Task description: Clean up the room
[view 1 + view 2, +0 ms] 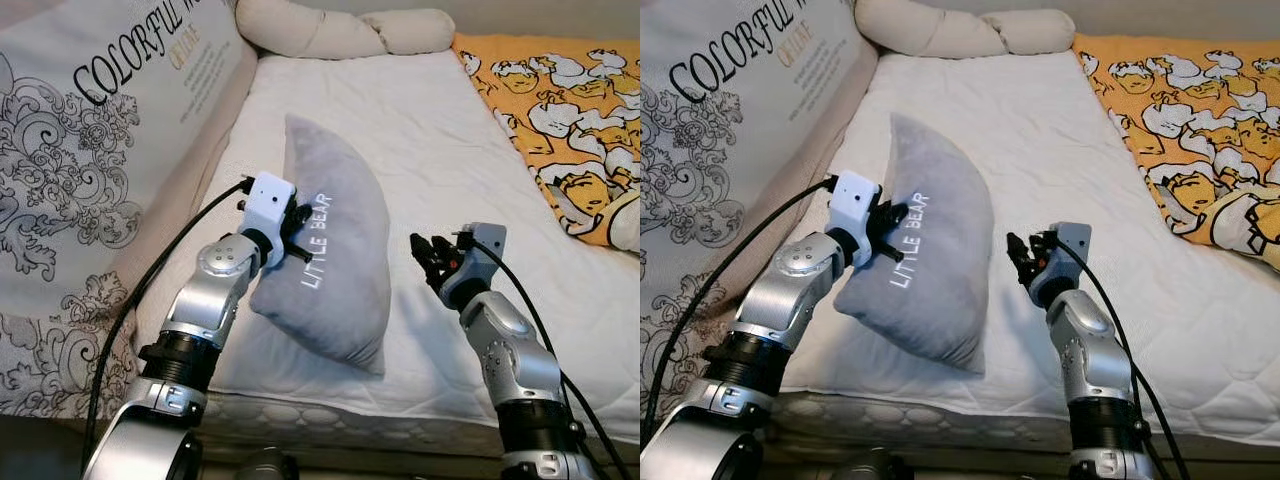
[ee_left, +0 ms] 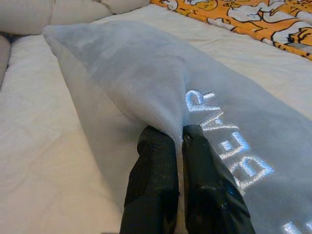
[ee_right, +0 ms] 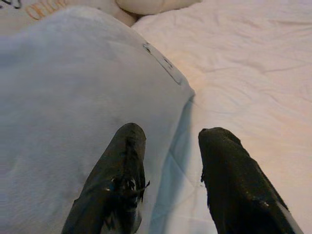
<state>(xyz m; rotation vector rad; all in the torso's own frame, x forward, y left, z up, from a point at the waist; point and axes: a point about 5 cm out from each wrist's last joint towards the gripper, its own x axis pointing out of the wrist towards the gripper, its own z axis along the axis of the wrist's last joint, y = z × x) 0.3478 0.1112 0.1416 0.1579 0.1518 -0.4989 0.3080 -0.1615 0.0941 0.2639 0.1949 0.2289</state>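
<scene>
I am working from the foot of the bed [image 1: 450, 150], and the tidying is looking barely begun. The grey pillow [image 1: 335, 260] is lying across the white mattress, near the left side of the bed, still well short of the cream bolsters [image 1: 340, 30] resting at the head. My left tool [image 1: 298, 228] is pinching a fold of the grey pillow's plush along its left edge; in the left wrist view the two black fingers [image 2: 153, 185] are pressing together with fabric caught between them, just beside the stitched letters. My right tool [image 1: 428, 256] is hovering just off the pillow's right edge with its fingers spread apart and holding nothing; the right wrist view is showing one finger [image 3: 122, 170] over the grey cover and the other over the white sheet.

I am judging that moving this pillow up to the head of the bed is what is left, and probably the orange blanket [image 1: 560, 110] printed with cartoon ducks, lying rumpled along the right side, is waiting for straightening too.

As for writing, the pillow is reading "LITTLE BEAR" in white embroidery. The big patterned cushion [image 1: 100, 130] leaning at the left is showing "COLORFUL" in black, cut off by the frame, with smaller orange lettering beneath that I cannot read.
</scene>
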